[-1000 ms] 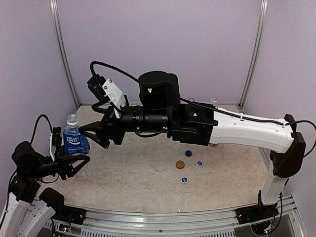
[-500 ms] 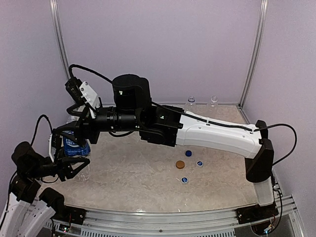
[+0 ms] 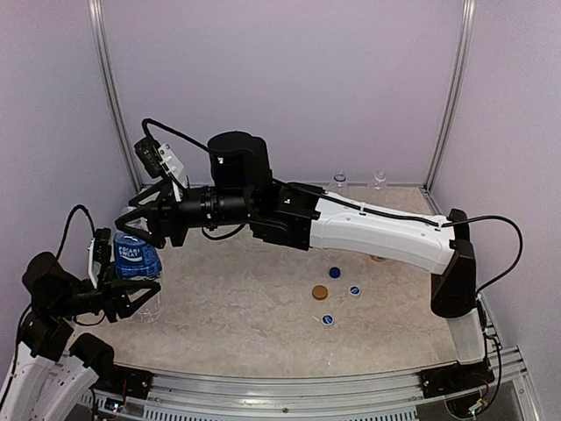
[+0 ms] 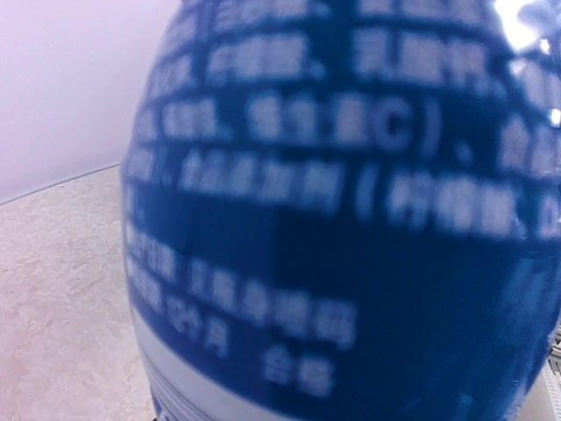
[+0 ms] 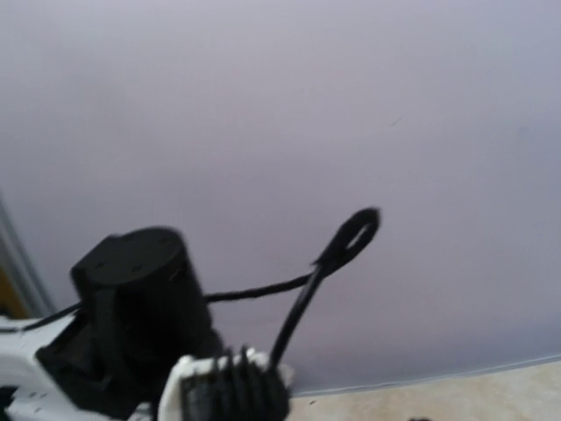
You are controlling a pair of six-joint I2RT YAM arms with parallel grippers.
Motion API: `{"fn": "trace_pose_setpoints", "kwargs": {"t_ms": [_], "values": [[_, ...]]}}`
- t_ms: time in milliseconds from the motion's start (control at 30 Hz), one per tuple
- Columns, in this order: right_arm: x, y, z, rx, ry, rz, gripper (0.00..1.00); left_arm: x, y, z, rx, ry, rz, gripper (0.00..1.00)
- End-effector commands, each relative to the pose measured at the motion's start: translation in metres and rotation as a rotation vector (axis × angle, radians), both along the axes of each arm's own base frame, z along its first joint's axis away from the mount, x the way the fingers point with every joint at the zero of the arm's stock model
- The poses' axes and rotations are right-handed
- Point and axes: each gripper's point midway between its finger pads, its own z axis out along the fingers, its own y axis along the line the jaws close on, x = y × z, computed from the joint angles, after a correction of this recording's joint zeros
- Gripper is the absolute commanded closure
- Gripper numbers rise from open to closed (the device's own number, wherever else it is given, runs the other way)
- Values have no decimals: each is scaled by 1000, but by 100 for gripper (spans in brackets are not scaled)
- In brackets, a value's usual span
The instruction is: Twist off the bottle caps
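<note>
**Overhead view.** The left gripper (image 3: 145,295) is seen closed on the lower body of a labelled bottle (image 3: 136,260), which is held upright near the left edge of the table (image 3: 245,311). The right gripper (image 3: 133,229) is set at the bottle's top, with its fingers spread on either side of the neck. The cap there is hidden by those fingers, so it cannot be told whether they are clamped on it or merely placed around it. Three blue caps (image 3: 335,272) and one orange-brown cap (image 3: 320,291) are shown loose on the table right of centre, well apart from both grippers. Two small bottles (image 3: 339,181) are stood at the far edge.

**Left wrist view.** The dark blue label (image 4: 351,219) is shown with blurred white print, filling most of the frame, with the wall and table top visible at the left.

**Right wrist view.** A lilac wall (image 5: 351,105), a looped black cable (image 5: 344,241) and a black motor housing (image 5: 131,289) are recorded — the bottle and the fingertips lie outside this view.
</note>
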Motion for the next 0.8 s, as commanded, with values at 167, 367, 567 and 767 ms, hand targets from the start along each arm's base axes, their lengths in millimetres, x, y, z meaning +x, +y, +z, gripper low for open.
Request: {"fn": "trace_pose_setpoints", "kwargs": {"t_ms": [167,367,567,767], "values": [[-11,3,-36,-67,18,77,84,-2,0,4,-4,-38,-5,60],[6,-7,-33,-79,5,-41,100,4,4,4,-9,-36,32,26],[65,-55,-38,-172,-20,-429,100,11,11,8,-28,-42,98,1],[136,-162,-71,-235,-142,-890,100,13,15,11,-41,-50,133,1]]}}
